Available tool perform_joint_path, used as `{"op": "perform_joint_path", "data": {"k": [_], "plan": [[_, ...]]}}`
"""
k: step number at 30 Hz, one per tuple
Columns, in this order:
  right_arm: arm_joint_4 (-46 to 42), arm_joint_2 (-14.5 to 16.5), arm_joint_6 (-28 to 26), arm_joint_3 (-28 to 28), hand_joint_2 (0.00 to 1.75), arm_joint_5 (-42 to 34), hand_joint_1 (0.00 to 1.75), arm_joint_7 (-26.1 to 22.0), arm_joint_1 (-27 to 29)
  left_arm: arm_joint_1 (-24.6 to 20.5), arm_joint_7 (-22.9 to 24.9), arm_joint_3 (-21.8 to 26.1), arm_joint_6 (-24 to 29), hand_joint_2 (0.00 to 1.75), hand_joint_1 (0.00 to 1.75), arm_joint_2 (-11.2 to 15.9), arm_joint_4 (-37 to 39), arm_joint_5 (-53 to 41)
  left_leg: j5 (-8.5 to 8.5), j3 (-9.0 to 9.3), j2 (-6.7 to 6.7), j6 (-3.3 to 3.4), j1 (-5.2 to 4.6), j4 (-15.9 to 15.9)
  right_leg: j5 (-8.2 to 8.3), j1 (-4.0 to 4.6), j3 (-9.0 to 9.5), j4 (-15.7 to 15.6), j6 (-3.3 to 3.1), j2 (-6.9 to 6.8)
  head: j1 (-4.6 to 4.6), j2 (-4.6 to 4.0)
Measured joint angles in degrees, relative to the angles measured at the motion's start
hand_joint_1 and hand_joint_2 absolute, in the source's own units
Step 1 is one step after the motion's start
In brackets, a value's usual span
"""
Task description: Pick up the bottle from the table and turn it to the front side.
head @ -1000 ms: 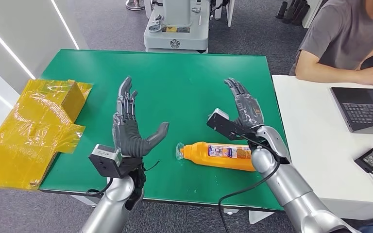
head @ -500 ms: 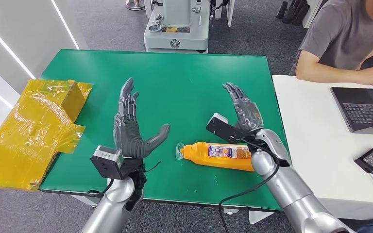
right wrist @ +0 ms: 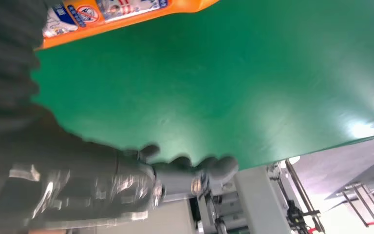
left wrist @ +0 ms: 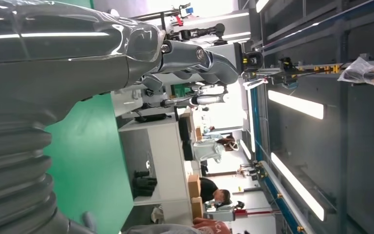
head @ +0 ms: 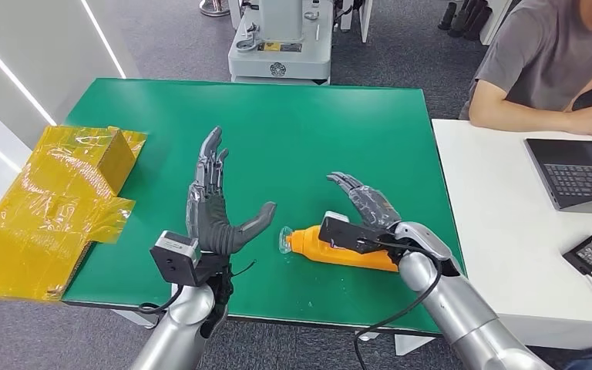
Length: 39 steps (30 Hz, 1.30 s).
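Observation:
An orange bottle (head: pixel 331 247) with a clear cap and a printed label lies on its side on the green table (head: pixel 293 131), cap toward my left hand. My right hand (head: pixel 366 204) hovers open just above and behind the bottle, fingers stretched forward, its wrist camera covering the bottle's middle. In the right wrist view the bottle's label (right wrist: pixel 102 12) shows near my right hand (right wrist: pixel 126 185). My left hand (head: pixel 216 204) stands upright and open to the left of the cap, thumb pointing at it, holding nothing. The left wrist view shows my left hand (left wrist: pixel 78 53) over the table.
Crumpled yellow film and a yellow box (head: pixel 62 200) lie at the table's left edge. A person (head: pixel 547 62) sits at a white desk (head: pixel 493 223) on the right with a laptop (head: pixel 578 173) and a power adapter (head: pixel 590 250). A grey machine (head: pixel 281 38) stands beyond the table.
My right hand has tipped forward and come down toward the bottle, its wrist camera now covering the label. My left hand has shifted slightly right, closer to the cap. The bottle has not moved.

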Motion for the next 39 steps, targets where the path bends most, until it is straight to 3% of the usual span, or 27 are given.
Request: {"op": "perform_joint_path", "data": {"k": [6,11,28,39], "plan": [[0.0,-2.9,7.2,2.4,1.75,0.0,0.0,2.1,0.3,0.0,1.1,0.0,-1.0,1.75,0.0,-0.3,-0.1,-0.2,0.0,-0.01,-0.01,0.0,-0.01,0.0,0.0,0.0,0.0,0.0,0.0,-0.02,0.02,0.0],[-0.1,-5.8,9.9,4.0,1.75,0.0,0.0,3.3,1.0,-0.1,1.7,0.0,-1.6,1.75,0.0,-0.5,-0.1,-0.3,-0.01,-0.02,-0.01,0.02,-0.01,0.0,0.0,-0.01,0.0,0.0,0.0,-0.02,0.02,0.0],[-2.5,-13.0,11.0,5.9,1.75,-0.7,0.0,5.8,2.2,-0.1,3.0,0.0,-2.6,1.75,0.0,-0.5,-0.6,-0.8,-0.02,-0.03,-0.08,0.03,-0.01,0.0,0.0,-0.01,0.01,0.0,0.01,-0.07,0.01,0.0],[-2.6,-14.1,10.8,6.1,1.75,0.9,0.0,6.8,2.2,0.0,3.0,0.0,-2.4,1.75,0.0,-0.5,-1.1,-1.0,-0.02,-0.04,-0.08,0.03,-0.01,0.0,0.0,-0.01,0.01,0.0,0.01,-0.07,0.01,0.0]]}}
